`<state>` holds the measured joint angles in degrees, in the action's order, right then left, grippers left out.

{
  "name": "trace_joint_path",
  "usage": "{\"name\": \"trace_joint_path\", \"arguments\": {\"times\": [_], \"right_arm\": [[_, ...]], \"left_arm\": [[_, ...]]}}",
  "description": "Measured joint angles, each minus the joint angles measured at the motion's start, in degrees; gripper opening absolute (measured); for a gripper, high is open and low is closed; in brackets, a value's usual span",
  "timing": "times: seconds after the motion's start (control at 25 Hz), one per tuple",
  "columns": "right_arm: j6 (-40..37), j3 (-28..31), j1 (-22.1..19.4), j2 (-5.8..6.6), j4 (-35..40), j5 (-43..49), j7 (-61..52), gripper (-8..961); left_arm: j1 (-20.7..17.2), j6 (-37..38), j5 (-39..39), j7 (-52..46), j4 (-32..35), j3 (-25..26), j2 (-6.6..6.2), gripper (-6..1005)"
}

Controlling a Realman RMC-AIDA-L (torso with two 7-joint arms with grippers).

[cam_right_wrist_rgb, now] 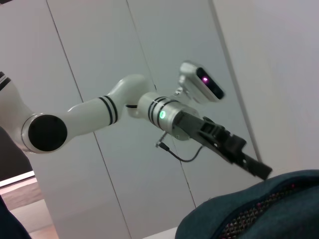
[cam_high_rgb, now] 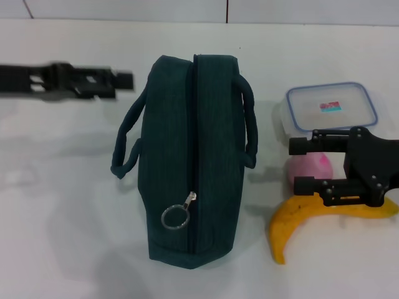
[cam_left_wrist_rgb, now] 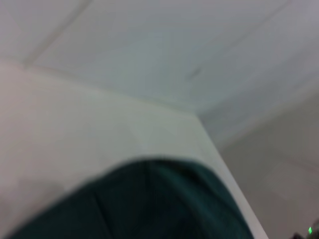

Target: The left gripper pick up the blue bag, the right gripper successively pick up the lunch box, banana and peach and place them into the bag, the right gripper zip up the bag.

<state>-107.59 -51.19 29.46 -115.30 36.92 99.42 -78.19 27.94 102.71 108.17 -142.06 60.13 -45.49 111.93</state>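
The blue bag (cam_high_rgb: 187,162) lies on the white table (cam_high_rgb: 62,205), unzipped, with its ring zipper pull (cam_high_rgb: 176,217) near the front end. Its fabric also shows in the left wrist view (cam_left_wrist_rgb: 149,209) and the right wrist view (cam_right_wrist_rgb: 259,209). The left gripper (cam_high_rgb: 124,80) hovers left of the bag's far end, pointing at it, and also shows in the right wrist view (cam_right_wrist_rgb: 249,160). The right gripper (cam_high_rgb: 300,166) is open and empty, right of the bag, above the pink peach (cam_high_rgb: 310,168) and the banana (cam_high_rgb: 312,219). The lunch box (cam_high_rgb: 333,107) sits behind them.
The bag's two loop handles (cam_high_rgb: 128,140) stick out to either side. The table's far edge meets a white wall (cam_high_rgb: 187,9). The left arm's white links and green ring (cam_right_wrist_rgb: 160,114) show in the right wrist view.
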Motion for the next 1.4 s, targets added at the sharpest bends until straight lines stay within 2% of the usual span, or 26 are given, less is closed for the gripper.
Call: {"name": "trace_joint_path", "arguments": {"times": [0.2, 0.64, 0.84, 1.16, 1.28, 1.4], "right_arm": [[-0.16, 0.02, -0.23, 0.01, -0.02, -0.02, 0.3, 687], [-0.52, 0.04, -1.0, 0.07, -1.31, -0.11, 1.88, 684], [-0.52, 0.12, -1.7, 0.08, -1.33, -0.28, 2.06, 682], [-0.52, 0.48, -2.59, 0.12, -2.03, -0.24, 2.07, 680], [-0.34, 1.18, -2.65, 0.23, -3.66, -0.41, 2.08, 679], [0.58, 4.84, -2.77, 0.2, -5.95, -0.48, 2.42, 678]], "left_arm": [[2.68, 0.05, 1.62, -3.15, -1.27, -4.32, 0.9, 876], [7.23, -0.04, 8.42, -6.63, -1.29, -5.53, 1.57, 875], [8.05, 0.02, 9.78, -5.17, -1.7, -5.91, 1.42, 767], [8.27, -0.44, 9.8, -5.81, -1.7, -5.94, 1.57, 531], [8.13, -0.53, 9.46, -5.66, -1.7, -5.68, 1.63, 410], [7.81, -0.76, 9.32, -5.46, -1.7, -5.66, 1.98, 289]]}}
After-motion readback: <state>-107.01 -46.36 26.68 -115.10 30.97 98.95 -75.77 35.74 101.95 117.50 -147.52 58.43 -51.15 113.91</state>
